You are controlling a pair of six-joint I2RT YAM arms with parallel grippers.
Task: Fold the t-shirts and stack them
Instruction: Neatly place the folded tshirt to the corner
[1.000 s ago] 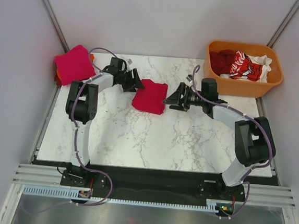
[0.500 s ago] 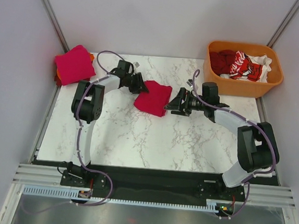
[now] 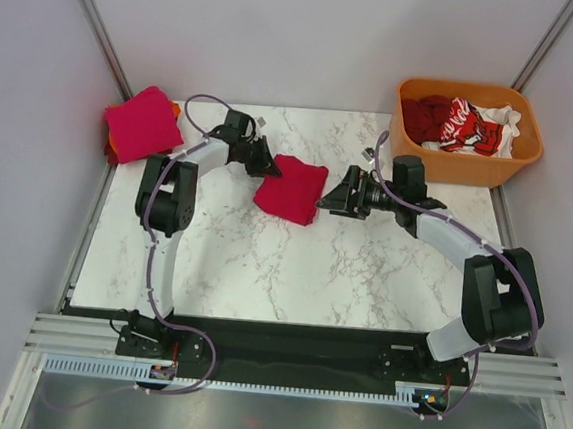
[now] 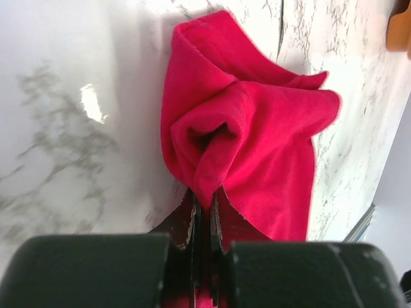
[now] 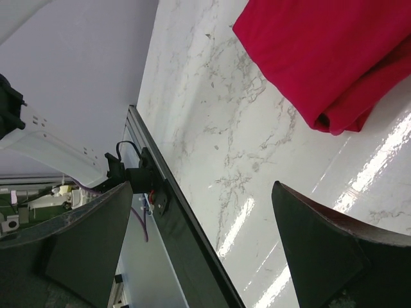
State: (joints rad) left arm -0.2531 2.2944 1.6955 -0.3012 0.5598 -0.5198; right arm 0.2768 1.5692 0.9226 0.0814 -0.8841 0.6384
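Crimson t-shirt [image 3: 291,189] is lying folded on the table [image 3: 262,263]. Left gripper [image 3: 268,165] is pinching its edge; right gripper [image 3: 330,200] is gaping alongside.

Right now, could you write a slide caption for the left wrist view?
Left gripper shut on the edge of a folded crimson t-shirt on the marble table.

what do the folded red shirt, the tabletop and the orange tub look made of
Folded crimson shirt: soft matte knit cloth, it seems; it creases and rolls at its edges.
White grey-veined tabletop: glossy marble or marble-look laminate; it shows bright glare.
Orange tub: probably rigid smooth plastic, judging by its even moulded rim.
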